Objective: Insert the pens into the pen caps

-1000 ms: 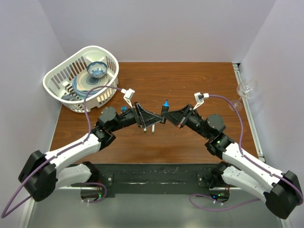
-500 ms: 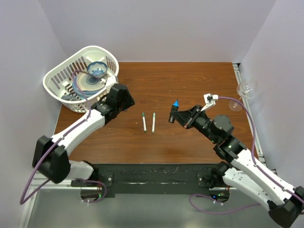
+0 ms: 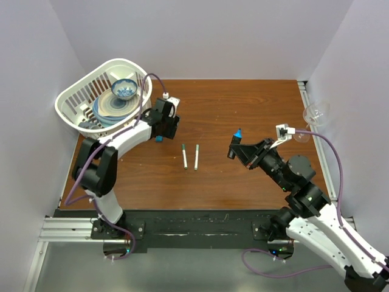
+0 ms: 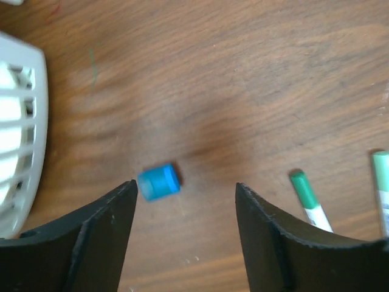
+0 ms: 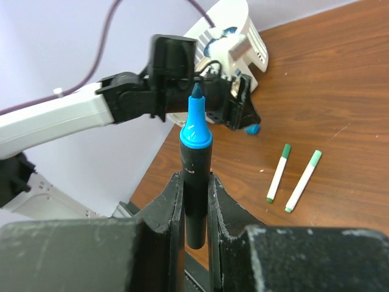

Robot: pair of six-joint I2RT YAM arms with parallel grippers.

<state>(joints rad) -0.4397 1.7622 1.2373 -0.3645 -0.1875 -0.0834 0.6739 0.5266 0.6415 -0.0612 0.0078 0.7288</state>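
Brown wood worktop (image 3: 243,109), pale walls (image 3: 200,36) on three sides. Here the left pincer (image 4: 185,184) gapes open over the blue cap (image 4: 158,182) by the white basket (image 3: 73,100), while the right pincer (image 5: 196,182) is clamping a blue-tipped pen (image 5: 196,140). Two green-ended pens (image 3: 184,156) lie mid-worktop.

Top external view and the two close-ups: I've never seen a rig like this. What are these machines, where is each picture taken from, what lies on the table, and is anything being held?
These are two robot arms bolted at the table's near edge. The wide picture looks down from above and behind them. Each close-up comes from a camera on one wrist. On the wooden table lie two green-ended white pens, a small blue cap and a white basket holding dishes. The left tool hangs open over the blue cap and holds nothing. The right tool is shut on a blue-tipped pen, whose tip sticks out past the fingers.
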